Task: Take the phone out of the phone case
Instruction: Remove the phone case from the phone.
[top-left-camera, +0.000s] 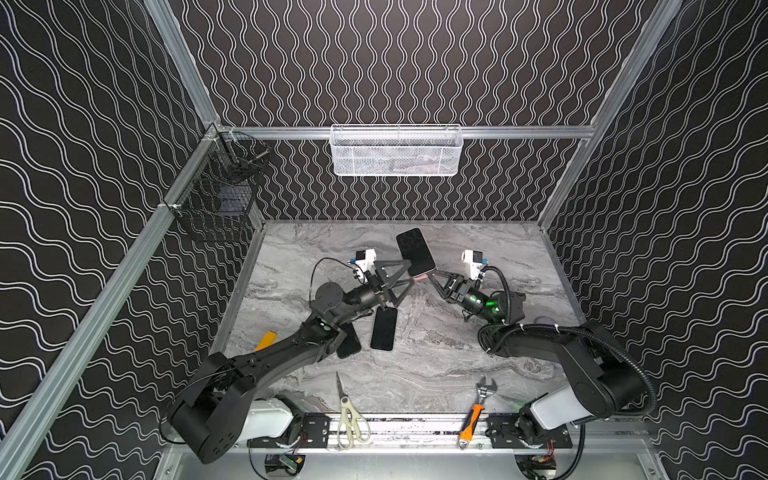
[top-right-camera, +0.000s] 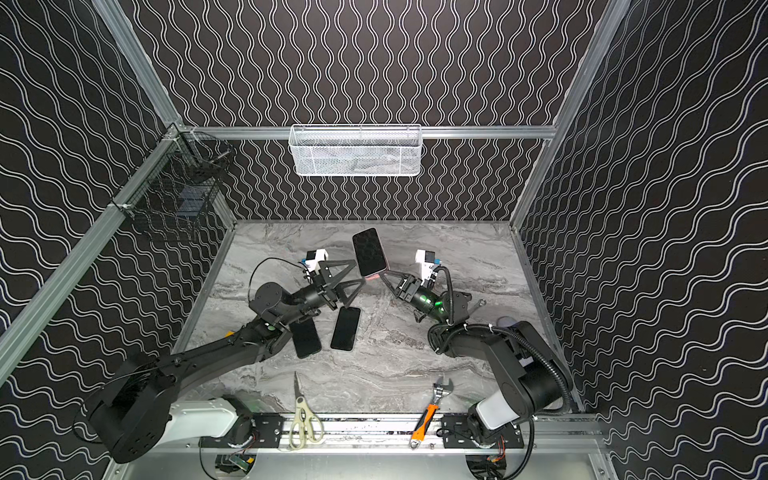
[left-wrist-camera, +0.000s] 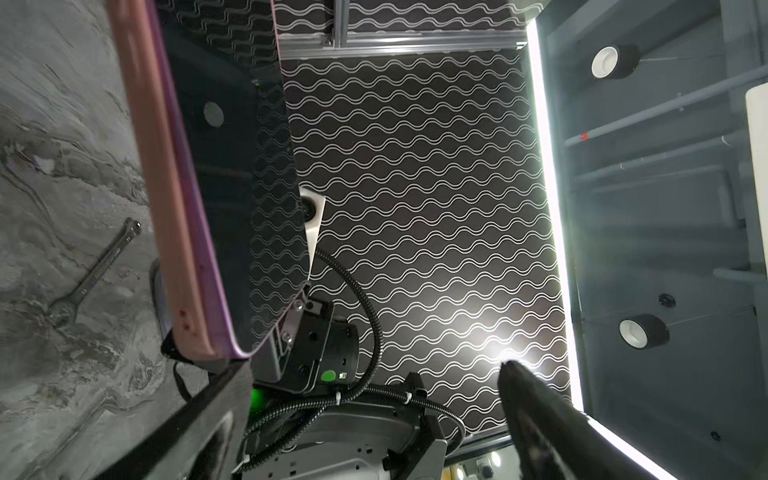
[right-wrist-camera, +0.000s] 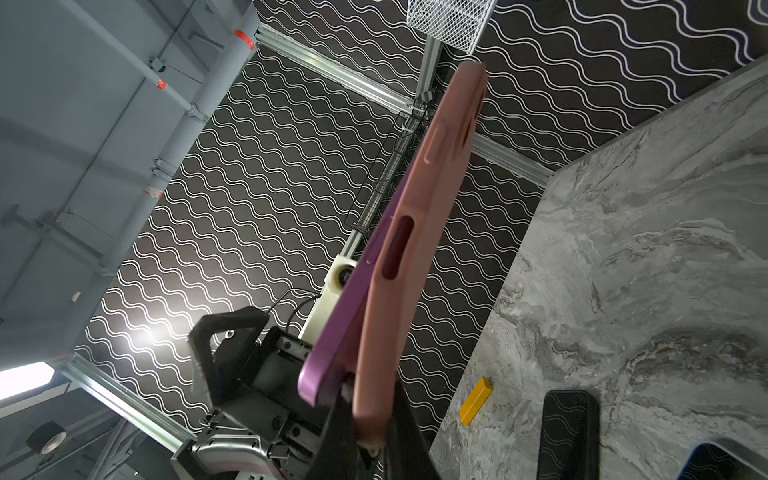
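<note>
A phone (top-left-camera: 414, 249) with a dark screen and purple frame sits in a pink phone case (top-left-camera: 419, 275) and is held tilted above the table in both top views. My right gripper (top-left-camera: 430, 273) is shut on the case's lower end. In the right wrist view the purple phone (right-wrist-camera: 345, 316) stands partly apart from the pink case (right-wrist-camera: 419, 208) at that end, and the right gripper (right-wrist-camera: 370, 419) pinches the case. My left gripper (top-left-camera: 411, 272) is open beside the phone's lower left edge and holds nothing. The left wrist view shows the screen (left-wrist-camera: 232, 187), the case (left-wrist-camera: 166, 187) and the left gripper (left-wrist-camera: 374, 365).
Two dark phones (top-left-camera: 383, 329) (top-left-camera: 349, 343) lie flat under the left arm. A yellow block (top-left-camera: 266, 340) lies left of them, and a spanner (top-right-camera: 478, 305) lies by the right arm. Scissors (top-left-camera: 349, 419) and an orange-handled wrench (top-left-camera: 473, 419) lie at the front edge. White basket (top-left-camera: 397, 151) and black basket (top-left-camera: 220, 187) hang on the walls.
</note>
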